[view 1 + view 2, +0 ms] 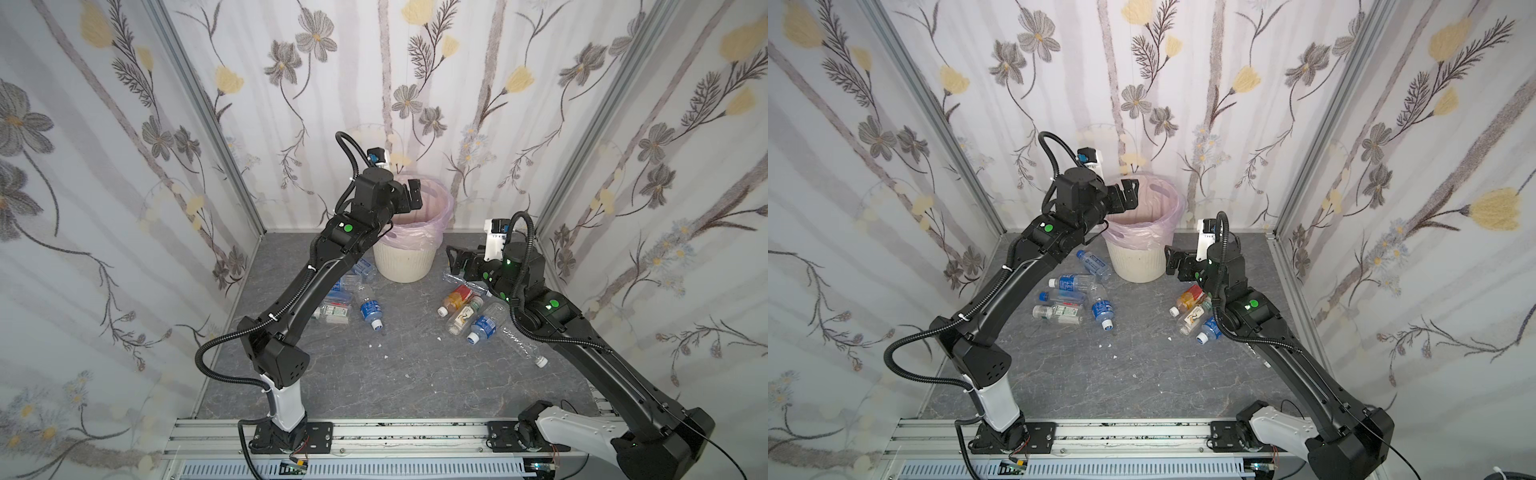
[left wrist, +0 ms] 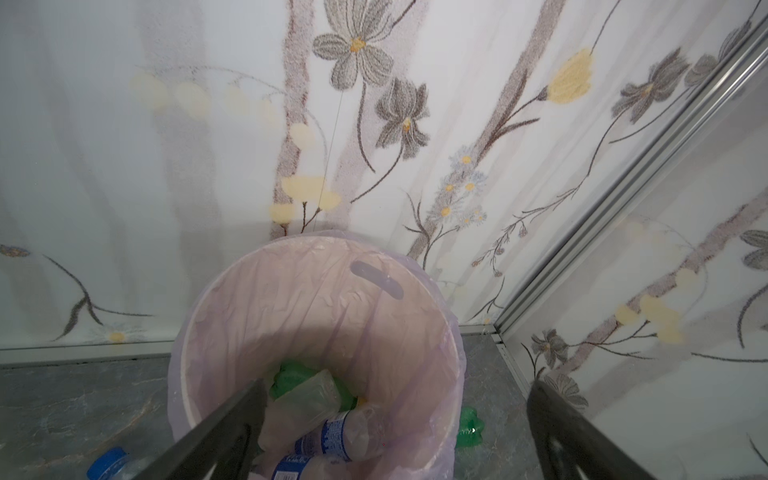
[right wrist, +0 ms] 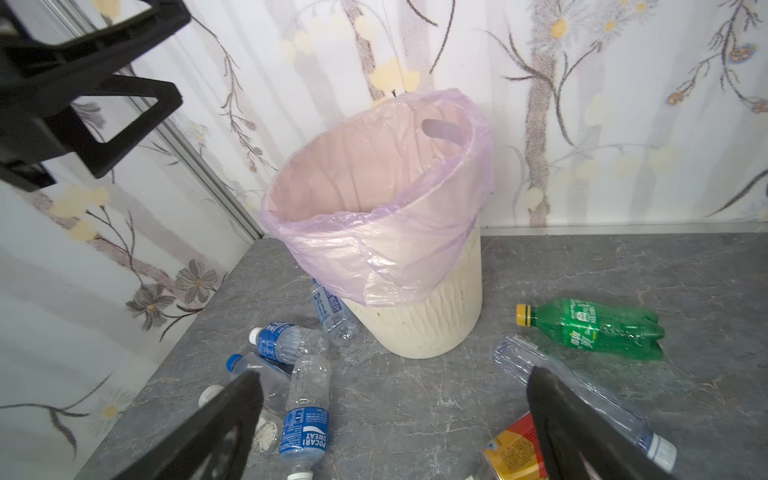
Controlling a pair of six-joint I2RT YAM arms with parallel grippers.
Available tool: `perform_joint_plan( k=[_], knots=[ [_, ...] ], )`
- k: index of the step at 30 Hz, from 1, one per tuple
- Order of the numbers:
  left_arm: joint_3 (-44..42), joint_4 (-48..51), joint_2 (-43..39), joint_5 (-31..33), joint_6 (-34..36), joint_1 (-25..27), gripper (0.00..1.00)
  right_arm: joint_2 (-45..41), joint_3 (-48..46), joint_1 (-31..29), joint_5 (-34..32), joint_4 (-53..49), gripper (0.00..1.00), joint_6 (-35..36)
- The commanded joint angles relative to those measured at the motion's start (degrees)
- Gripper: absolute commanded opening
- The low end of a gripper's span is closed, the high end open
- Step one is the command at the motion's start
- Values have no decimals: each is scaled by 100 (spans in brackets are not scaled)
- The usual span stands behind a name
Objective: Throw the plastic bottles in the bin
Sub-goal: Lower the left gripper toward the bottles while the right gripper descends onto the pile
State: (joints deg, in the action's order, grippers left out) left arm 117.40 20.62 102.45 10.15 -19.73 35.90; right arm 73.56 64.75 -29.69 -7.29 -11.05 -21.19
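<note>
The cream ribbed bin (image 1: pixel 405 266) with its pink bag stands at the back wall. My left gripper (image 1: pixel 413 194) hangs open above its mouth, holding nothing. Inside lie a green bottle (image 2: pixel 291 376) and clear blue-labelled bottles (image 2: pixel 332 436). My right gripper (image 1: pixel 455 257) stands open and empty just right of the bin, above the floor. Below it lie an orange red-labelled bottle (image 1: pixel 455 300), a white-labelled one (image 1: pixel 463 318), a blue-labelled one (image 1: pixel 484 326) and a clear one (image 1: pixel 521 347). Left of the bin lie several blue-labelled bottles (image 1: pixel 1071 284). A green bottle (image 3: pixel 594 328) lies beside the bin.
Flowered walls with aluminium posts (image 1: pixel 208 112) close the grey marbled floor (image 1: pixel 395 374) on three sides. The arms' mounting rail (image 1: pixel 395 432) runs along the front. Small white scraps (image 1: pixel 376 345) lie mid-floor.
</note>
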Motion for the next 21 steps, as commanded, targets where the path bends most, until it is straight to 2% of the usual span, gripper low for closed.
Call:
perform_joint_plan(
  k=[1, 6, 12, 21],
  knots=[
    [-553, -326, -401, -180, -13, 82, 100, -43, -119, 166, -189, -628, 100, -105],
    [-1850, -796, -1167, -595, -268, 251, 100, -4, -270, 455, -448, -1660, 100, -183],
    [-3509, -1454, -2074, -1053, -699, 559, 100, -151, -419, 508, -872, -2456, 100, -203],
    [-5332, -2191, -2888, -1585, -1110, 801, 100, 479, -433, 679, -1388, -3429, 100, 111]
  ],
)
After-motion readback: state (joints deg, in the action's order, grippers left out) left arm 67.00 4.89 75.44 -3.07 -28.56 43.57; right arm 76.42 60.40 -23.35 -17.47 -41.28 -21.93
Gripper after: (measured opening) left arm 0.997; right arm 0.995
